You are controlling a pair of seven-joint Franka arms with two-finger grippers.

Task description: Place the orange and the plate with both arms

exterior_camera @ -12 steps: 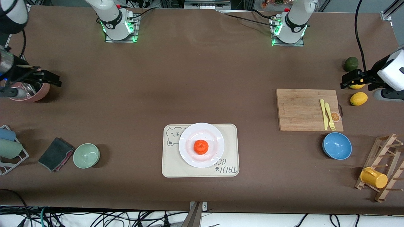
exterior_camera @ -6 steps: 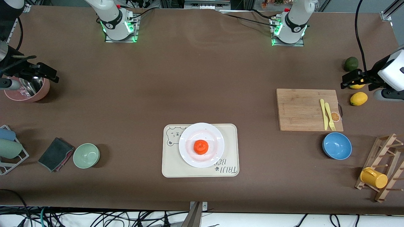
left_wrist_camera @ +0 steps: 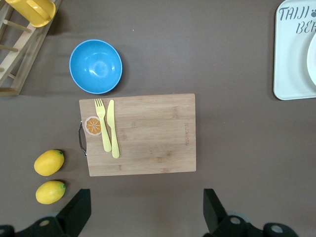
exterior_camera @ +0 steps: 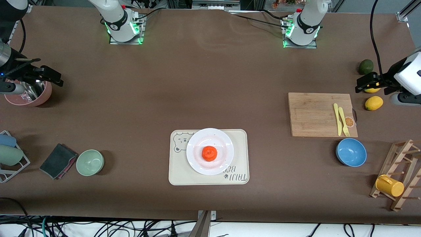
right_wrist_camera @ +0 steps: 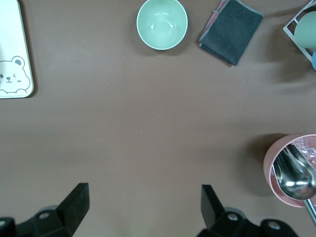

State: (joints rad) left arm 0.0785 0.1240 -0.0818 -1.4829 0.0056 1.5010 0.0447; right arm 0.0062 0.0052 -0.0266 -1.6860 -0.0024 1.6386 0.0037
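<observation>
Orange [exterior_camera: 209, 153] is sitting in the middle of the plate [exterior_camera: 197, 161], and the plate is resting on the beige bear-print tray [exterior_camera: 239, 138] near the camera-side edge of the desk [exterior_camera: 210, 82], midway between the two arms' ends. Judging from how things are lying, the placing looks finished: fruit on plate, plate on tray, nothing in either arm's grasp.

Both arms are waiting well apart from the tray. The left pincer [exterior_camera: 361, 85] is hovering released over the lemons [exterior_camera: 374, 103] at its own end of the desk, just beside the cutting board [exterior_camera: 315, 113]; its wrist view is showing both fingers [left_wrist_camera: 79, 210] spread wide with nothing between them. The right pincer [exterior_camera: 51, 78] is hanging released beside the pink pot [exterior_camera: 29, 95] with the steel ladle, its fingers [right_wrist_camera: 74, 202] likewise spread and empty. If anything is left, it is only the arms settling at rest.

As for writing, the tray is carrying a bear drawing [exterior_camera: 179, 142] at one corner and printed letters [exterior_camera: 235, 177] at another. They are reading upside down from the front; the left wrist view is giving "TAIJI" with a paw mark and a second line starting "BE", the rest being cut off. No other label is legible.
</observation>
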